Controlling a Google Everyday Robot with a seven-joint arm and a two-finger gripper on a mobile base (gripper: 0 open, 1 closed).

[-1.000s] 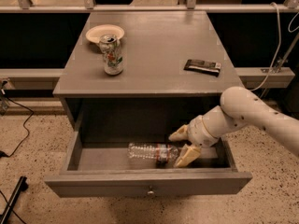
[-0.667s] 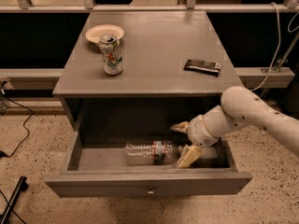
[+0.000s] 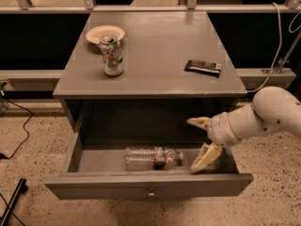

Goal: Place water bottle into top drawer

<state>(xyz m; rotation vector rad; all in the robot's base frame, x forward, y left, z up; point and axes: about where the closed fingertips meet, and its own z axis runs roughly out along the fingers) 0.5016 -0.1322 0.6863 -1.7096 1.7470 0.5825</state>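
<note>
Open top drawer (image 3: 150,185), water bottle (image 3: 153,157) inside, gripper (image 3: 201,140) alongside

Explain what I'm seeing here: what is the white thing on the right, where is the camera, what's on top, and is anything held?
The white thing is the robot's arm, reaching in from the right. It ends in a gripper with two tan fingers, which sits inside the open top drawer. There is only one camera view, looking down at the front of the grey cabinet; its mounting isn't known. On the cabinet top stand a drink can, a white plate behind it, and a dark flat packet to the right. The water bottle lies on its side in the drawer. The fingers are spread open beside its cap end, so nothing is held.
</note>
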